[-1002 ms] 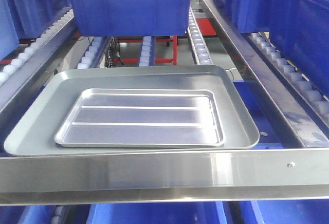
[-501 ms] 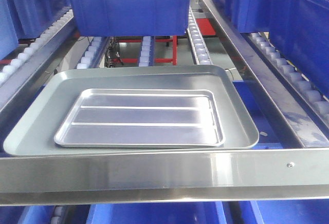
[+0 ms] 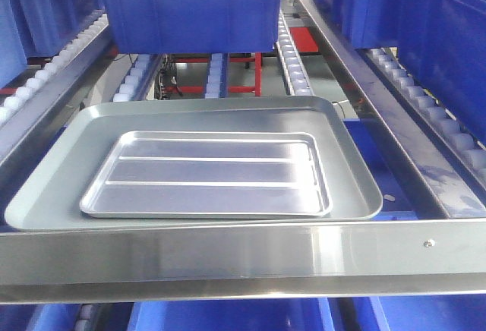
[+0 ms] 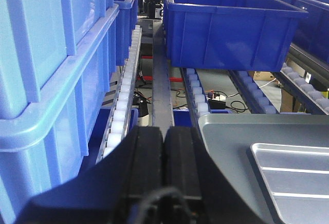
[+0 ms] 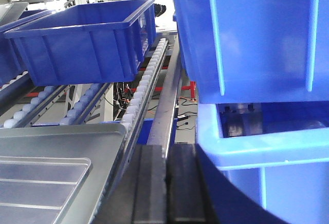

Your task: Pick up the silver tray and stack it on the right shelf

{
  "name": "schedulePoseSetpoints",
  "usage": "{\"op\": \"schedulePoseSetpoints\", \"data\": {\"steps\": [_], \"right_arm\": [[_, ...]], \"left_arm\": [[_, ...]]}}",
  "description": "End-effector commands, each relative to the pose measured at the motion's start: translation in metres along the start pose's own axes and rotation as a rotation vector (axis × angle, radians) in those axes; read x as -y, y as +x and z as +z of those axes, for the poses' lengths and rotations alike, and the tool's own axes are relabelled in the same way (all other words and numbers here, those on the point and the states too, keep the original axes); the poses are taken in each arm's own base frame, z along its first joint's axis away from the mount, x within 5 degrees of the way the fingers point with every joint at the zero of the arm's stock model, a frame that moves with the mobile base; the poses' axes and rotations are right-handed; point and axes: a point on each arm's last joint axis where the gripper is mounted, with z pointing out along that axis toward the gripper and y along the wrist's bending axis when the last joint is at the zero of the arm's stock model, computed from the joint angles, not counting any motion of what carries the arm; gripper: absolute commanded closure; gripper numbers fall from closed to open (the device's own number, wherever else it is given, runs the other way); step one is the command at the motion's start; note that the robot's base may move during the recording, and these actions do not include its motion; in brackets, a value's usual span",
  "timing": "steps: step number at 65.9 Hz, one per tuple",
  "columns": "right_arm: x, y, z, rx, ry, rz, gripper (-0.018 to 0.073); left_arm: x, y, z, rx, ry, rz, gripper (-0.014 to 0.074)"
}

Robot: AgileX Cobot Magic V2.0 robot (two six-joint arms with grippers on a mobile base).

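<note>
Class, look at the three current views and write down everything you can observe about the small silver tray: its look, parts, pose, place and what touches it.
The silver tray is a shiny metal rectangle with rounded corners, a low raised rim and two long raised ribs running along its flat bottom. It is empty and lies flat, right way up, inside the larger dull grey tray, which alone touches it. That grey tray rests on the roller rack, behind the brushed-steel front bar. Both wrist views catch a corner of the silver tray; neither end effector touches it.

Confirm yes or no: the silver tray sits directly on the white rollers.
No, the silver tray lies inside the larger grey tray, which separates it from the rollers.
</note>
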Motion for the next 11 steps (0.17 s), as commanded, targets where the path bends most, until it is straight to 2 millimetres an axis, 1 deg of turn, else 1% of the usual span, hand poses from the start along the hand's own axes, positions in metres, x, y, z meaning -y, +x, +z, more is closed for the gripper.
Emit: {"op": "schedulePoseSetpoints", "data": {"steps": [1, 11], "right_arm": [[-0.002, -0.009, -0.0019, 0.102, -0.019, -0.015, 0.0508], [-0.002, -0.009, -0.0019, 0.102, -0.019, -0.015, 0.0508]], "left_arm": [[0.0, 0.0, -0.001, 0.073, -0.001, -0.003, 0.0689], [0.0, 0.0, -0.001, 0.073, -0.001, -0.003, 0.0689]]}}
